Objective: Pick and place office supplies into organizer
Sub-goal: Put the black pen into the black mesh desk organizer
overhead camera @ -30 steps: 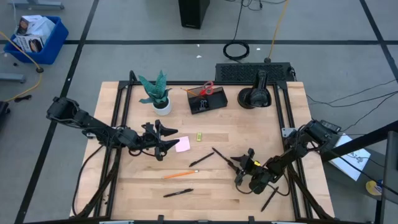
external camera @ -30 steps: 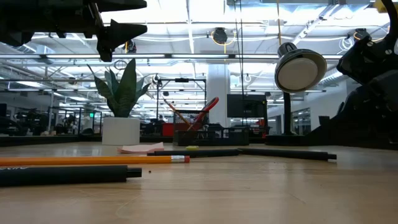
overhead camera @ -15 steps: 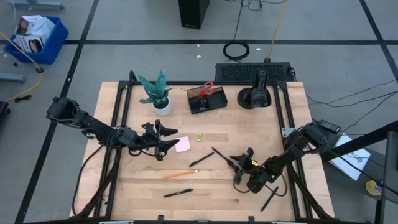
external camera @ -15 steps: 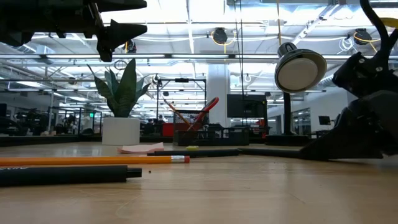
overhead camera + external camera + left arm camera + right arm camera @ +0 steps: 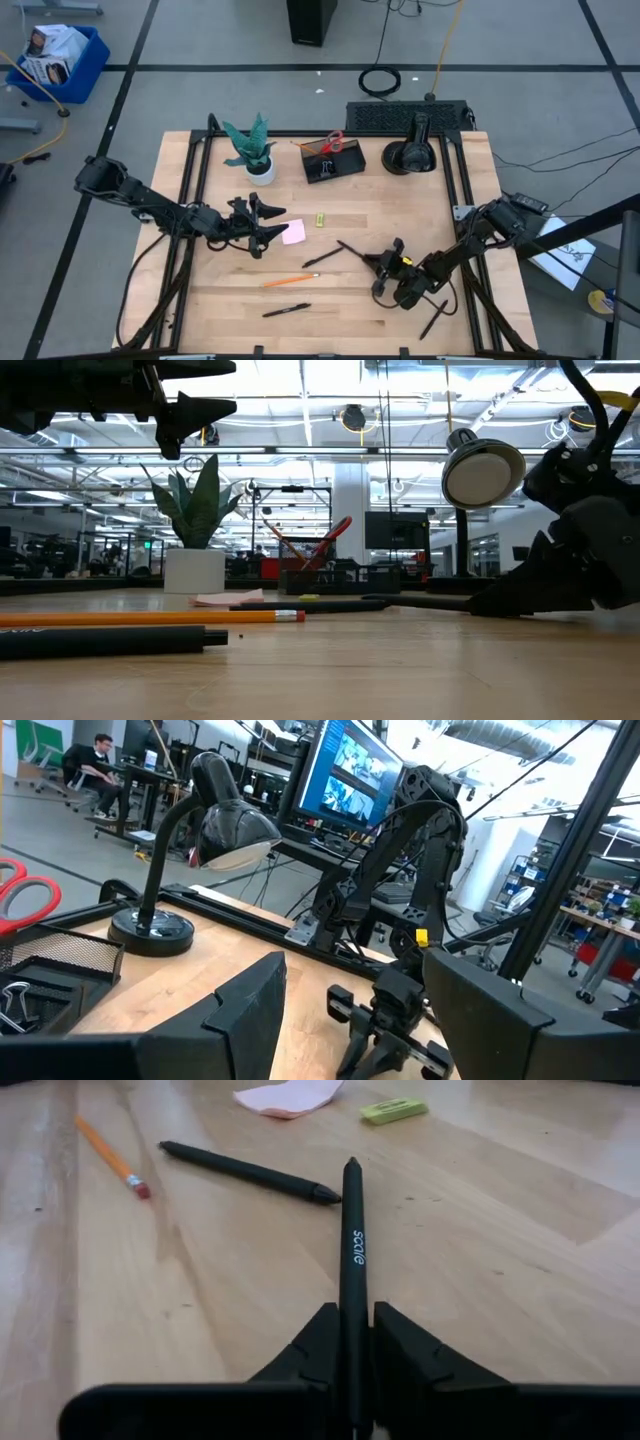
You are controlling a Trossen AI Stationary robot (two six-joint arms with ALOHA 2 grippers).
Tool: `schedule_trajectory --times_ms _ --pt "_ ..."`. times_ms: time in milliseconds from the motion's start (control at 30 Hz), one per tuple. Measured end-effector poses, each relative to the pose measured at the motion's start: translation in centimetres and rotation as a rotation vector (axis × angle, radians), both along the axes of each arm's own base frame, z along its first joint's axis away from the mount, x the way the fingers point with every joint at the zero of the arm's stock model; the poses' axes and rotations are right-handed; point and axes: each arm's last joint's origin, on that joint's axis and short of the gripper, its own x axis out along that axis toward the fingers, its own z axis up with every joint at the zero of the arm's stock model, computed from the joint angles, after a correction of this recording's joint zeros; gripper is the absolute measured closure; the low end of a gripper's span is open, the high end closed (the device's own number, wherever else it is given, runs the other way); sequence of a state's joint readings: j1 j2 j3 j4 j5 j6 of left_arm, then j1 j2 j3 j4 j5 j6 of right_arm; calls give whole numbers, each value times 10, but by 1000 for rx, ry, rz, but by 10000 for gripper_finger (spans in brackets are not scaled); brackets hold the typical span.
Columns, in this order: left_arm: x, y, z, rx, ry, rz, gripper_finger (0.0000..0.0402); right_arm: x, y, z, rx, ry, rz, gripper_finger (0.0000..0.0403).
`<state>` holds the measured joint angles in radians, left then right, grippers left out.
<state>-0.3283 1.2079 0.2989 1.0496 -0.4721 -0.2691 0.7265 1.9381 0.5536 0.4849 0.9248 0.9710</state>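
My right gripper (image 5: pixel 383 268) is low over the table's right near part, shut on a black pen (image 5: pixel 358 253). My left gripper (image 5: pixel 265 226) hangs open above the table's left middle, beside a pink sticky-note pad (image 5: pixel 293 232), holding nothing. A second black pen (image 5: pixel 323 256), an orange pencil (image 5: pixel 290 281), a third black pen (image 5: pixel 286 310) and a small yellow piece (image 5: pixel 320 219) lie flat on the wood. The organizer (image 5: pixel 333 165), a dark box at the far middle, holds red-handled scissors (image 5: pixel 334 142). My right gripper pinches the black pen's rear part (image 5: pixel 351 1305) between its two fingers (image 5: pixel 405 1352). The fingers slant down from the table's right near side and lie along the pen. The pen points away toward the table's left, with its far tip (image 5: pixel 351 1166) on the wood.
A teal plant in a white pot (image 5: pixel 255 155) stands at the far left, and a black desk lamp (image 5: pixel 410 155) at the far right. Another dark pen (image 5: pixel 432 325) lies by the right near corner. Bare wood shows between the loose supplies and the organizer.
My right gripper has sunk to the table and shut on the black pen. The pen still lies on the wood, hardly shifted.
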Motion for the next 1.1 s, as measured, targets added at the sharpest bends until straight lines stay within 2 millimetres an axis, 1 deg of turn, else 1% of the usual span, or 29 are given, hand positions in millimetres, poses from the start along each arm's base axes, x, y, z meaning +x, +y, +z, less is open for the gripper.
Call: schedule_trajectory --times_ms 200,333,433,667,933,1100 --pt "0 0 0 -1 0 0 160 0 0 0 -8 8 10 368" --pt "0 0 0 -1 0 0 160 0 0 0 -16 8 13 358" --pt "0 0 0 -1 0 0 160 0 0 4 -30 12 28 364" --pt "0 0 0 -8 0 -1 160 2 2 18 -43 22 95 367" --pt "0 1 -1 -141 -16 -12 160 4 1 41 -99 20 168 366" --pt "1 3 -1 -190 -24 -17 160 6 -1 55 -136 5 190 366"
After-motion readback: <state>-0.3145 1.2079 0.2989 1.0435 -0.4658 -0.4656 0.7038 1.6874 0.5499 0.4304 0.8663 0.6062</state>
